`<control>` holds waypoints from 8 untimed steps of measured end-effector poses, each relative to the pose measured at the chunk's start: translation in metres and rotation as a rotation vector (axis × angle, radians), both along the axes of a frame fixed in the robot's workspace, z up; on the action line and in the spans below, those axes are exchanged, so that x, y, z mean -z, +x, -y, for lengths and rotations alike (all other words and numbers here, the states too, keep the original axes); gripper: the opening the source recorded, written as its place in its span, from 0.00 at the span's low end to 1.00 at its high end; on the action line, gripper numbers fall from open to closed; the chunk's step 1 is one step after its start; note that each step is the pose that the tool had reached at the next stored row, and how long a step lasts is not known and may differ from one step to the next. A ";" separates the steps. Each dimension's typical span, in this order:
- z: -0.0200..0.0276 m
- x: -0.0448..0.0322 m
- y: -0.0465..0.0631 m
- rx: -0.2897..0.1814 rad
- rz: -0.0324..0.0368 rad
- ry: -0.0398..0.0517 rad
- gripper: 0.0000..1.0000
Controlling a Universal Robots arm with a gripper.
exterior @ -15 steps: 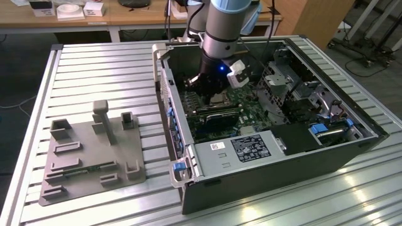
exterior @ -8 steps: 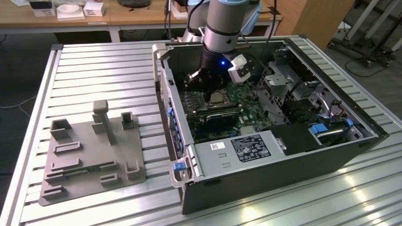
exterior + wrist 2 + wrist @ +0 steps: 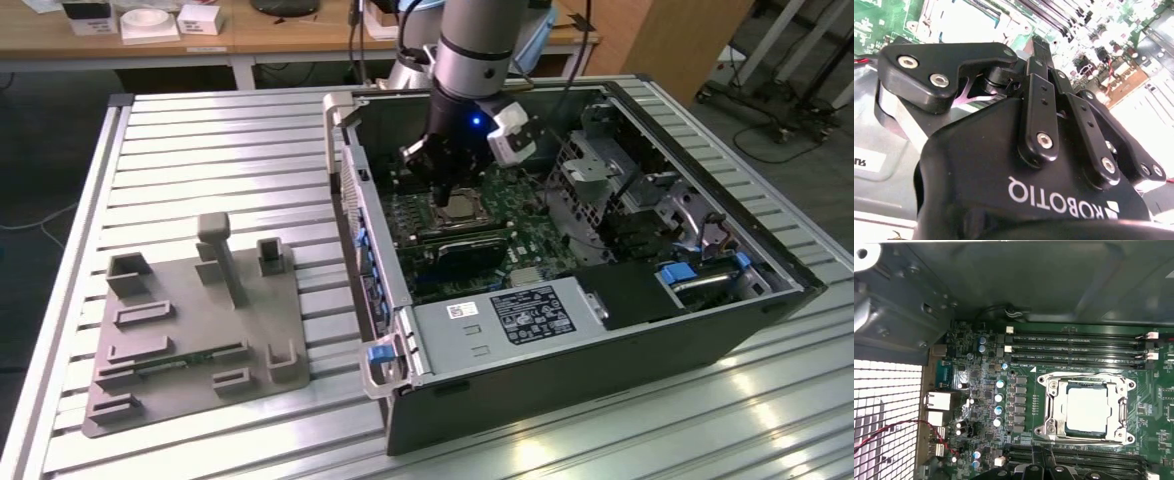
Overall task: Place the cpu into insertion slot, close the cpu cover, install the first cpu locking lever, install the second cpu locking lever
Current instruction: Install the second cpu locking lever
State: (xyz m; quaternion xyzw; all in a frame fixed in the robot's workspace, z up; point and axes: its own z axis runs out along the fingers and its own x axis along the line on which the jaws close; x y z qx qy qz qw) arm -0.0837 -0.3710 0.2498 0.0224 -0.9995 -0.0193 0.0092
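The cpu (image 3: 1087, 409), a pale silver square, lies in the insertion slot (image 3: 1053, 411) on the green board. The cpu cover (image 3: 1121, 412), a thin silver frame, lies flat around it. Thin lever rods (image 3: 1079, 376) run along the frame's edges. In the exterior view my gripper (image 3: 446, 193) hangs inside the open computer case, just above and beside the slot (image 3: 462, 208). Its black fingertips (image 3: 1032, 469) show in the first wrist view close to the slot's edge, apart from the cover. In the second wrist view the gripper (image 3: 1038, 44) has its fingers drawn together, holding nothing.
Long black memory slots (image 3: 1079, 347) flank the socket. A grey box with a black label (image 3: 527, 315) and a drive cage (image 3: 607, 170) crowd the case. A red wire (image 3: 894, 432) crosses near the rear ports. A grey fixture plate (image 3: 200, 330) sits on the slatted table.
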 end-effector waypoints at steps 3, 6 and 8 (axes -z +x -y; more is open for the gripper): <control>-0.0002 -0.0049 0.000 0.000 0.0000 -0.0001 0.11; -0.0004 -0.0095 0.000 0.000 0.0000 -0.0001 0.11; -0.0005 -0.0110 0.000 0.000 0.0001 -0.0001 0.11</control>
